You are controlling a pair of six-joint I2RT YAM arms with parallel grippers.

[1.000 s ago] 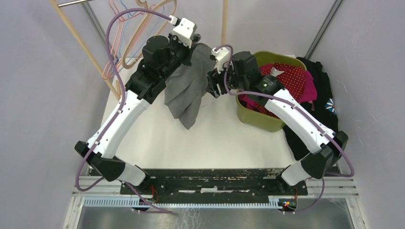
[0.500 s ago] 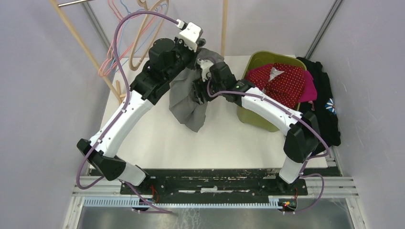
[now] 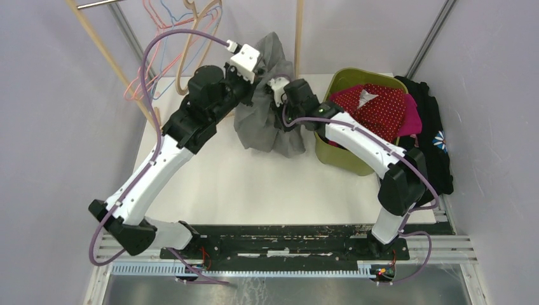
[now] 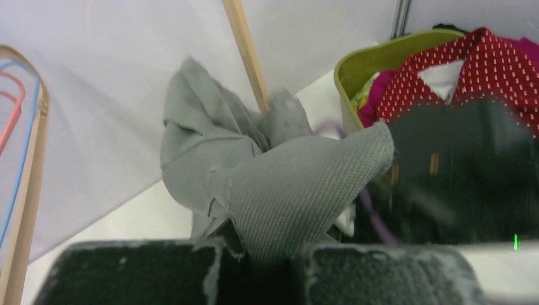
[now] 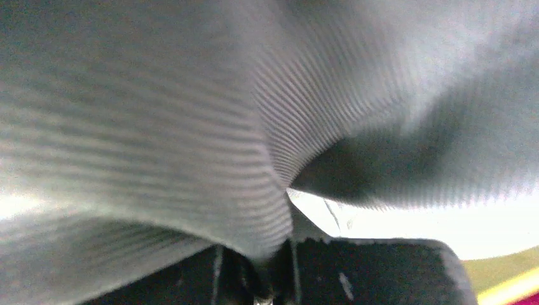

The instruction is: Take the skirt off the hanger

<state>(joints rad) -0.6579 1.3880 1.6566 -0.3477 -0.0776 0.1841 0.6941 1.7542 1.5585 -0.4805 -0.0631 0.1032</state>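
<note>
The grey skirt point(image 3: 270, 130) hangs bunched between my two arms at the back of the table. My left gripper point(image 3: 259, 81) is shut on an upper fold of it; in the left wrist view the cloth point(image 4: 299, 190) runs down between the dark pads of that gripper point(image 4: 276, 254). My right gripper point(image 3: 281, 117) is shut on the skirt from the right, and grey fabric point(image 5: 159, 127) fills its wrist view, pinched at the gripper point(image 5: 273, 260). Wooden and coloured wire hangers point(image 3: 187, 44) hang at the back left, apart from the skirt. No hanger shows inside the skirt.
A green basket point(image 3: 337, 155) holding a red dotted garment point(image 3: 378, 108) stands just right of the skirt. A black garment point(image 3: 435, 133) lies beyond it. A wooden pole point(image 3: 298, 32) rises behind the skirt, and a slanted wooden rail point(image 3: 111, 60) stands at the left.
My right gripper, open before, has moved down onto the skirt and shut on it. The left gripper still holds the skirt, which now bunches instead of hanging long.
</note>
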